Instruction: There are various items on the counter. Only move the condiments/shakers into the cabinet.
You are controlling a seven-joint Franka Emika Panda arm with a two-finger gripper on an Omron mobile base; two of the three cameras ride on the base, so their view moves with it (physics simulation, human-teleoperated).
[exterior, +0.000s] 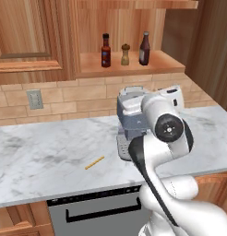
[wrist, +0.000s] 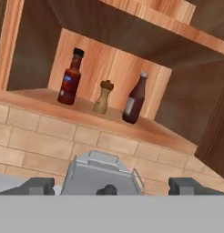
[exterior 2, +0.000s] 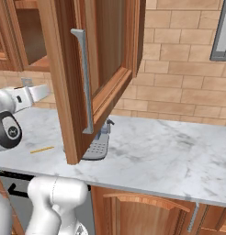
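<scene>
On the floor of the open light-wood cabinet (exterior: 134,67) stand three condiments in a row. From left to right they are a black-capped sauce bottle (exterior: 105,50) (wrist: 70,78), a tan pepper shaker (exterior: 125,54) (wrist: 103,97) and a dark brown bottle (exterior: 144,48) (wrist: 134,98). In the hand view my gripper (wrist: 113,186) is open and empty, its fingertips (wrist: 38,185) wide apart. It hangs below and in front of the shelf (wrist: 86,116), above the grey coffee machine (exterior: 131,119) (wrist: 100,173). A thin yellow stick (exterior: 94,162) (exterior 2: 42,149) lies on the marble counter (exterior: 46,156).
The cabinet's open door (exterior 2: 98,69) swings out over the counter (exterior 2: 170,151) and hides most of the coffee machine (exterior 2: 98,146) in the right base view. A closed panelled door (exterior: 27,37) and a wall outlet (exterior: 35,99) are at the left. A dishwasher front (exterior: 97,214) sits below the counter.
</scene>
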